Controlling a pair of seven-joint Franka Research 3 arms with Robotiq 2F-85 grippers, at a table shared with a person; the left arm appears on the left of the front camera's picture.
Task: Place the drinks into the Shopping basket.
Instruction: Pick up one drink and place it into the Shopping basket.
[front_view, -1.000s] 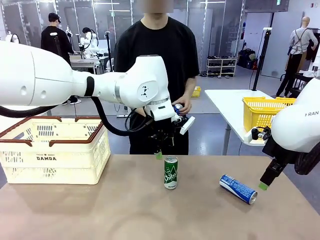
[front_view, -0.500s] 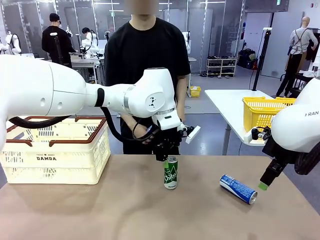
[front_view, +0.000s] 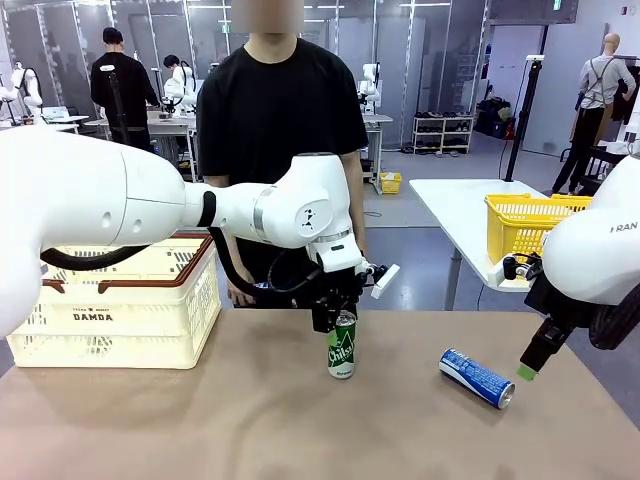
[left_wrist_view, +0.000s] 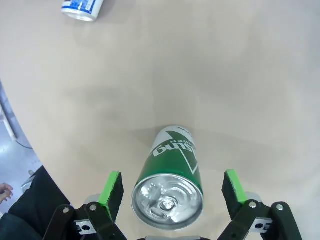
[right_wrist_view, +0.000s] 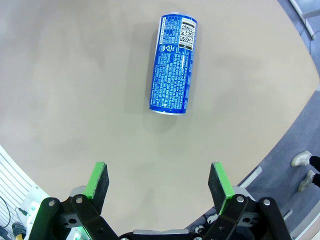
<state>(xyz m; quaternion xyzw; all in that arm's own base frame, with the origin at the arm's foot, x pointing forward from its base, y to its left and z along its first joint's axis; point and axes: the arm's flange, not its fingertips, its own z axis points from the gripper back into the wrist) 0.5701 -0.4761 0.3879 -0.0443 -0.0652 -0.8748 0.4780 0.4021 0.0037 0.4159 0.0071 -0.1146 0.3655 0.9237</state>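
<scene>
A green can with white lettering stands upright at mid-table. My left gripper is down over its top, open, its green pads on either side of the can without touching it. A blue can lies on its side to the right. My right gripper hangs open just right of it and above the table; the blue can lies ahead of its spread fingers. The cream-white Shopping basket with a reddish-brown rim stands at the table's left.
A person in a black shirt stands at the far edge behind the green can, one hand low near the basket. A yellow mesh basket sits on a white side table at the right. Bare tabletop spreads in front.
My left gripper has dropped from above the green can down around its top. The person has lowered the hands and shifted left. The right arm and blue can have not moved.
</scene>
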